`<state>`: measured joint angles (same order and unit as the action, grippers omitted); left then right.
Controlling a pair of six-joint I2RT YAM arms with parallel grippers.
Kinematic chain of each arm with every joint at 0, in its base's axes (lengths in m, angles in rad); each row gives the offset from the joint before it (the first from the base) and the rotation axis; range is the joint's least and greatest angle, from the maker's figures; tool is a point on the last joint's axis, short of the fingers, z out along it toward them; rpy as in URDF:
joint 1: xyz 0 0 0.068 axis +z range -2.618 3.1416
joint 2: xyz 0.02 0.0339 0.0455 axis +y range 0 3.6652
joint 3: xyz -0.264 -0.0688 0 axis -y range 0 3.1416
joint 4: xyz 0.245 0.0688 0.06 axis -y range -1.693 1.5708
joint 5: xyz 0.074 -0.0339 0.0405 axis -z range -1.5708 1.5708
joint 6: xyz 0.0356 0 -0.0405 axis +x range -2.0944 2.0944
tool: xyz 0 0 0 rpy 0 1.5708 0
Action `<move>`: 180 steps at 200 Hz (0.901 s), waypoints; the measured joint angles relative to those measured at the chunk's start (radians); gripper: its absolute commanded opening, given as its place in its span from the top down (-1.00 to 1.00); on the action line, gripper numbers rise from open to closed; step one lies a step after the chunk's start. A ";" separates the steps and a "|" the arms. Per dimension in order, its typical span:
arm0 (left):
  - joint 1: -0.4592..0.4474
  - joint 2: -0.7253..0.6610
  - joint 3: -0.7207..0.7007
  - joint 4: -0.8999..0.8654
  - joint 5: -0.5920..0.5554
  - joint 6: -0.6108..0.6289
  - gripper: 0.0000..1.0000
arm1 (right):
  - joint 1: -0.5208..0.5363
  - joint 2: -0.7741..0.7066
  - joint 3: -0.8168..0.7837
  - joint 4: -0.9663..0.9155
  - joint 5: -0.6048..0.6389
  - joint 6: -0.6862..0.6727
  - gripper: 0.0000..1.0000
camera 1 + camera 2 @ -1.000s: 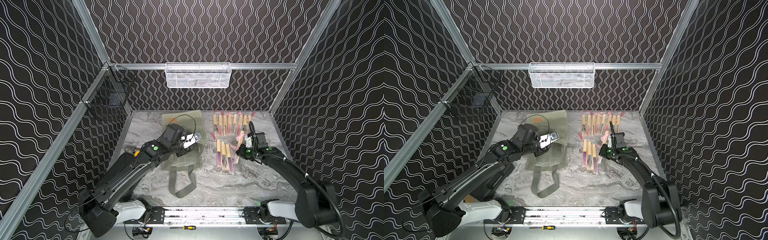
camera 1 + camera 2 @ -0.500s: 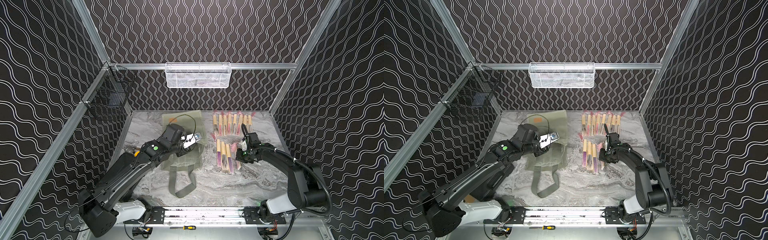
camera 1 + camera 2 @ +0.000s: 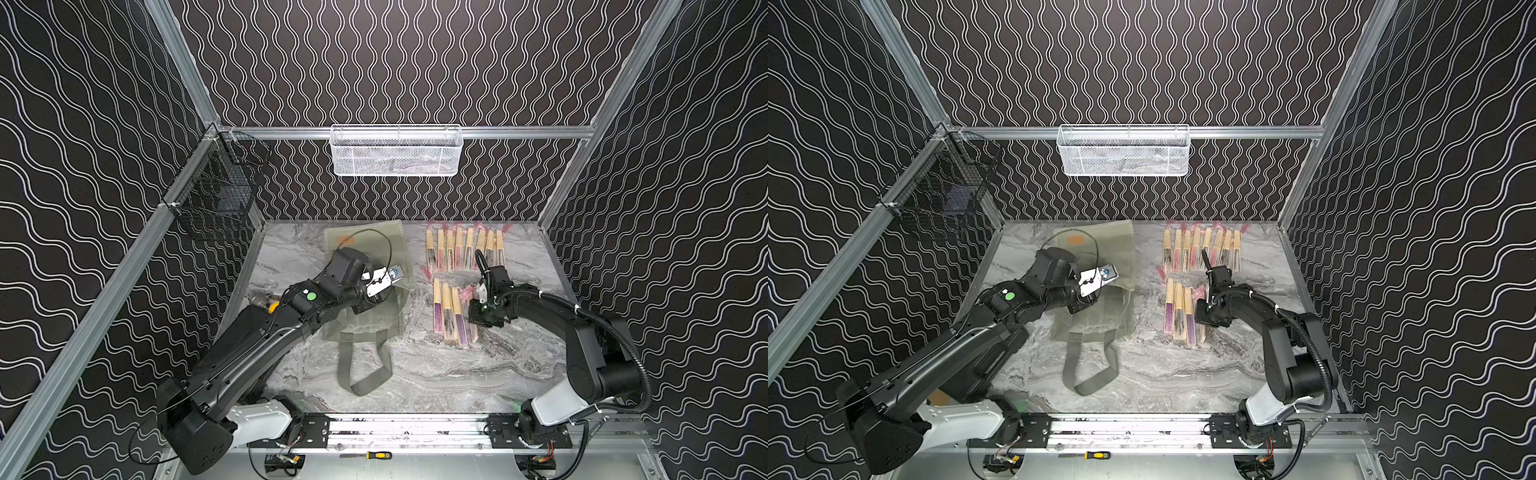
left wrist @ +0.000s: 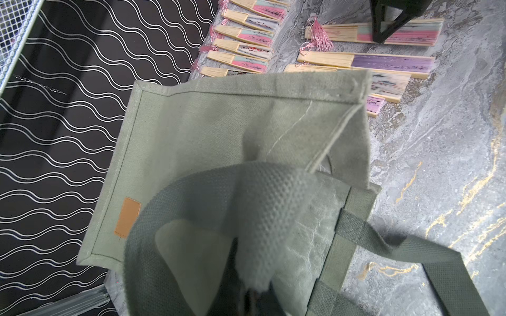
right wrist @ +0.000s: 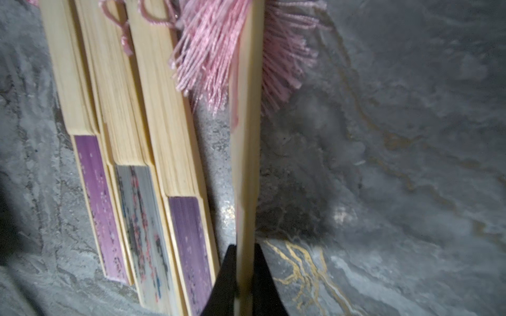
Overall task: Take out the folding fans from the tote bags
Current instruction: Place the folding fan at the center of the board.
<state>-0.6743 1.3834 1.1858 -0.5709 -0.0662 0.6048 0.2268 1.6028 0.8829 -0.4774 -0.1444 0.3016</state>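
Risk sits mostly with the right gripper (image 5: pixel 244 273), whose black jaws are pinched on one slim light-wood folding fan (image 5: pixel 246 164). It holds the fan on its narrow edge, low over the grey marble-patterned tabletop (image 3: pixel 436 374) and just beside a near row of three closed purple and dark-patterned fans (image 3: pixel 446 311). A pink tassel (image 5: pixel 208 54) lies bunched against the held fan's far end. If the jaws part while the fan stands edge-on, I judge it could tip onto its neighbour or settle crooked on that tassel, spoiling the row. A sideways withdrawal could also drag it. A far row of about eight more fans (image 3: pixel 461 249) lies near the back wall. The left gripper (image 4: pixel 253 296) is clamped on one strap handle of the soft grey-green tote bag (image 3: pixel 376 322), holding the strap up in a loop, while the other long strap handle trails toward the robot. The strap may slip from that pinch and let the mouth fall shut. Pulling harder could slide the bag toward the near row, which lies close by. Whether any fan remains inside cannot be told.
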 measured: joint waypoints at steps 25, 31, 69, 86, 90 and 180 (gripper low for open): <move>0.000 0.000 0.000 0.000 0.000 0.000 1.00 | 0.000 0.011 0.006 0.013 -0.005 -0.007 0.79; 0.000 0.000 0.000 0.000 0.000 0.000 1.00 | 0.000 0.013 0.008 0.015 -0.008 -0.007 0.79; 0.000 0.000 0.000 0.000 0.000 0.000 1.00 | 0.000 0.017 0.010 0.028 -0.045 -0.014 0.78; 0.000 0.000 0.000 0.000 0.000 0.000 1.00 | 0.000 0.022 0.010 0.030 -0.053 -0.016 0.76; 0.000 0.000 0.000 0.000 0.000 0.000 1.00 | 0.000 0.024 0.010 0.031 -0.055 -0.019 0.76; 0.000 0.000 0.000 0.000 0.000 0.000 1.00 | 0.000 0.032 0.011 0.037 -0.035 -0.023 0.34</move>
<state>-0.6743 1.3834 1.1858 -0.5709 -0.0662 0.6048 0.2264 1.6344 0.8944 -0.4400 -0.1799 0.2783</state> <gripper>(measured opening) 0.055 0.283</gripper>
